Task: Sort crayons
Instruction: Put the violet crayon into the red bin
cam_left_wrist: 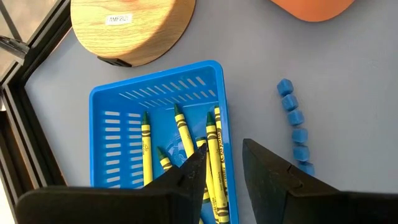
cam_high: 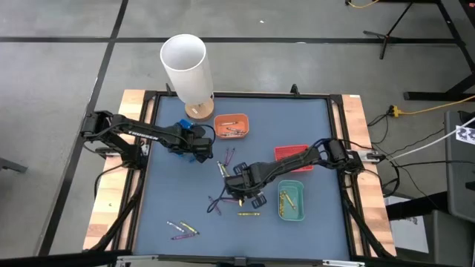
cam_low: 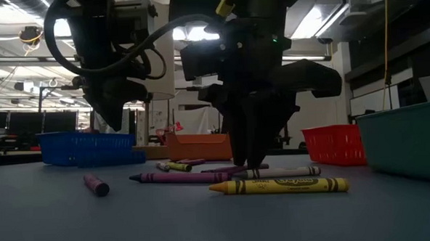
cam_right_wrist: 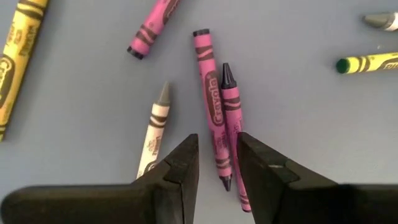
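Left of the white tube (cam_high: 185,65) on its round wooden base, the left arm reaches across the mat, its left gripper (cam_left_wrist: 224,165) hovering over the slotted blue tray (cam_left_wrist: 118,99); the fingers are parted and empty above yellow crayons (cam_left_wrist: 146,146) lying inside. A string of blue beads (cam_left_wrist: 292,118) lies just beside that tray. Further right, the right arm bends low toward the mat's middle, its right gripper (cam_right_wrist: 217,165) parted astride two purple crayons (cam_right_wrist: 214,112) lying side by side, gripping neither. A grey-white crayon (cam_right_wrist: 155,127) lies just beside them, partly hidden under a finger. Paper-wrapped crayons lie scattered nearby; the teal tray (cam_high: 291,202) holds more.
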Available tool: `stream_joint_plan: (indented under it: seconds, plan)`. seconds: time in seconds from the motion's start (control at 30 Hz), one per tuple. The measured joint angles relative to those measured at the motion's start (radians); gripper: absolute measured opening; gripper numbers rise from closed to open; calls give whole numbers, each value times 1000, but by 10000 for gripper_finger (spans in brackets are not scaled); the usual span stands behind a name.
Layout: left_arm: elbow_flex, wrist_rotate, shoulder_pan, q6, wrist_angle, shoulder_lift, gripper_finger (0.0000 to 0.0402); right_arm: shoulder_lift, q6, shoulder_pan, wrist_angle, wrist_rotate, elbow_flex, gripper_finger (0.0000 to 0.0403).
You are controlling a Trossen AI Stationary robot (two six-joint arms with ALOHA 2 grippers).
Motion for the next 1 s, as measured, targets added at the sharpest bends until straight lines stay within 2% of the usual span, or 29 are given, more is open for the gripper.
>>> stream_joint_plan:
  seconds: [1.0]
  plan:
    - [0, 0, 0, 0, 0, 0, 88, 0, 26, 19, 24, -12, 0, 113]
